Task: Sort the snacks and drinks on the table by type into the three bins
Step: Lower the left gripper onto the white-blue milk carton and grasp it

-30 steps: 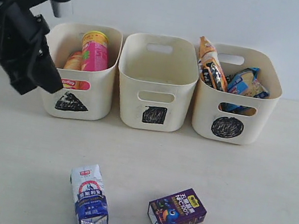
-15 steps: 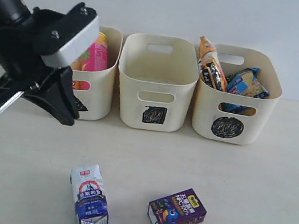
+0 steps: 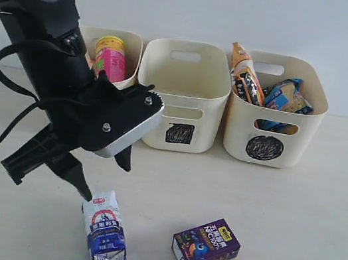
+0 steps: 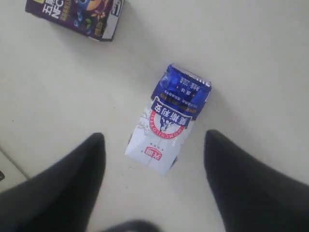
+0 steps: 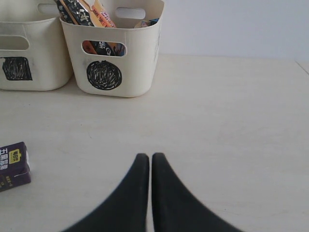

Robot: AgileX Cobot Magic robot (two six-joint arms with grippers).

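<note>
Blue-white carton [image 4: 169, 121], lying flat on the counter [image 3: 292, 225] in front of the square-marked bin [image 3: 181, 97]; left pincer [image 4: 154, 137] wide above it, seemingly not touching; risk: carton askew, closing jaws may spin it.

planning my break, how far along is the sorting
Done: tubes in the triangle bin, packets in the circle bin. In hand: the open left gripper hovers above the blue carton, not yet gripping. Left: blue carton and purple carton lie on the table; the square bin shows nothing inside.
</note>
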